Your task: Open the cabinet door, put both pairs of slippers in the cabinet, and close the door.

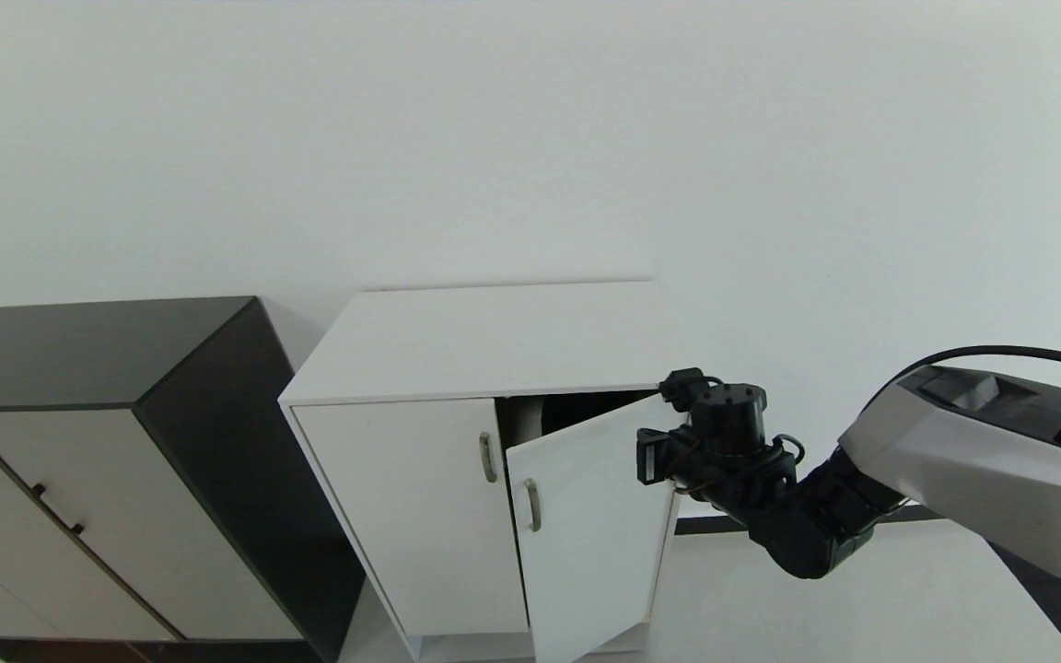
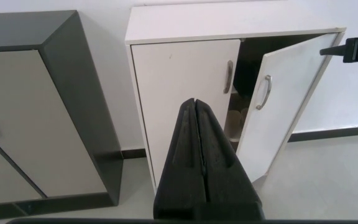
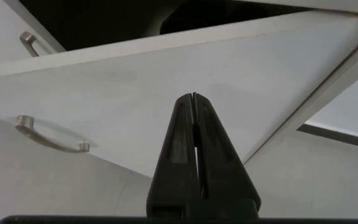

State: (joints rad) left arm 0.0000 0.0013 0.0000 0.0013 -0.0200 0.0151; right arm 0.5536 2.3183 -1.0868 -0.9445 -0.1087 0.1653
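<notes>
cabinet (image 1: 494, 341): right door (image 1: 590, 534) ajar, left door (image 1: 402, 506) closed | right gripper (image 3: 194, 102): pressed together, by ajar door's top corner | left gripper (image 2: 194, 109): pressed together, facing cabinet

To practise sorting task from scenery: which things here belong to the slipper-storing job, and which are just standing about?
Belongs to the job:
white cabinet
its half-open right door
that door's handle
right end effector, shut, close to that door

Just standing about:
dark cabinet beside the white one
</notes>
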